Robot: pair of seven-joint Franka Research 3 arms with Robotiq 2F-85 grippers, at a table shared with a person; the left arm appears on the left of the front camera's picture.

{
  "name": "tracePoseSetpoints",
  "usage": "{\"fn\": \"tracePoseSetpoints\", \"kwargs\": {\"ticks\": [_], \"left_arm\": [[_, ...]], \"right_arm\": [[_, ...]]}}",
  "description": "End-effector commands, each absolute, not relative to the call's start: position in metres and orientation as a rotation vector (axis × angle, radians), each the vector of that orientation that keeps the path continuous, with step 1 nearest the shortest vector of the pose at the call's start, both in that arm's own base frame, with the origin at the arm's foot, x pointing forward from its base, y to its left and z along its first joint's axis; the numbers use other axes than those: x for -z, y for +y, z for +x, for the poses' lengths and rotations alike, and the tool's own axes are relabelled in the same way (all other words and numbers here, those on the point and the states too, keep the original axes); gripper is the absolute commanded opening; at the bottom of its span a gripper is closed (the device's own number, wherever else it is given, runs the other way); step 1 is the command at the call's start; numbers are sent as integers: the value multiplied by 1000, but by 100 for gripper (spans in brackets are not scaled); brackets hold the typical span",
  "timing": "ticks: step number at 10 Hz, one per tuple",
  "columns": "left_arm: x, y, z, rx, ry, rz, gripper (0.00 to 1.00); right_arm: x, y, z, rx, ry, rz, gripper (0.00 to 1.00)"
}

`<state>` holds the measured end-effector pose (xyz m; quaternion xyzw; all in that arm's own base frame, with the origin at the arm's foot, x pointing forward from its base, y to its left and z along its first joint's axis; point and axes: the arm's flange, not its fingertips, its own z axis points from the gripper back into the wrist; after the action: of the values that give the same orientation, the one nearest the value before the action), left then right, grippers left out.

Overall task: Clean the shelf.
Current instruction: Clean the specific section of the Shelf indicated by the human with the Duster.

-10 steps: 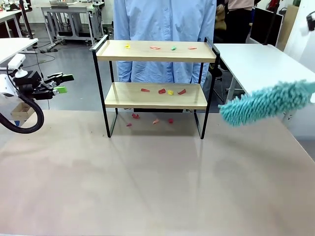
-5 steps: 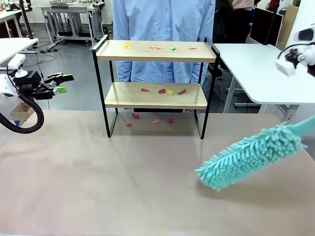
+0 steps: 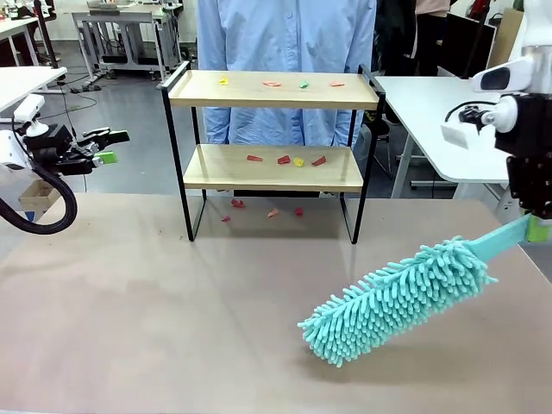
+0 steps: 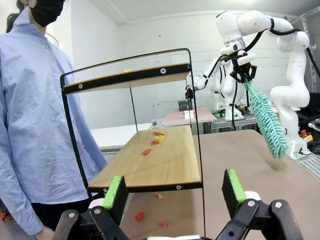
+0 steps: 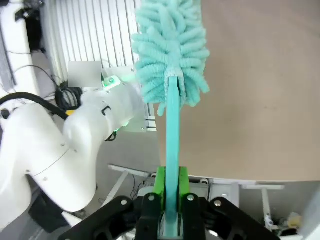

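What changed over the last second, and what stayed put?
The duster, clamped in the right gripper, swung down and left from beside the shelf to low over the table; the right arm came into view. Nothing was grabbed or released. The left gripper stayed open at the left; the scraps did not move.

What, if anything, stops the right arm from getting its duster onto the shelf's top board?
Probably nothing: yes. The right gripper is shut on the duster, low over bare table in front of the shelf. The top board is open in front; rails sit only at its ends.
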<state>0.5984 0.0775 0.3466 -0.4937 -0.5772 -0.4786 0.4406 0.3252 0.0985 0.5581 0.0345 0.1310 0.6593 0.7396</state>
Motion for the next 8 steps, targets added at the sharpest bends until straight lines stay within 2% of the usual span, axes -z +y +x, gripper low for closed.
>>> {"fn": "tracePoseSetpoints", "kwargs": {"ticks": [1, 8], "left_arm": [[-349, 78, 597, 1196, -1432, -1224, 100], [-349, 78, 597, 1196, -1432, -1224, 100]], "right_arm": [[-566, 93, 321, -1446, 274, 46, 13], [-566, 93, 321, -1446, 274, 46, 13]]}}
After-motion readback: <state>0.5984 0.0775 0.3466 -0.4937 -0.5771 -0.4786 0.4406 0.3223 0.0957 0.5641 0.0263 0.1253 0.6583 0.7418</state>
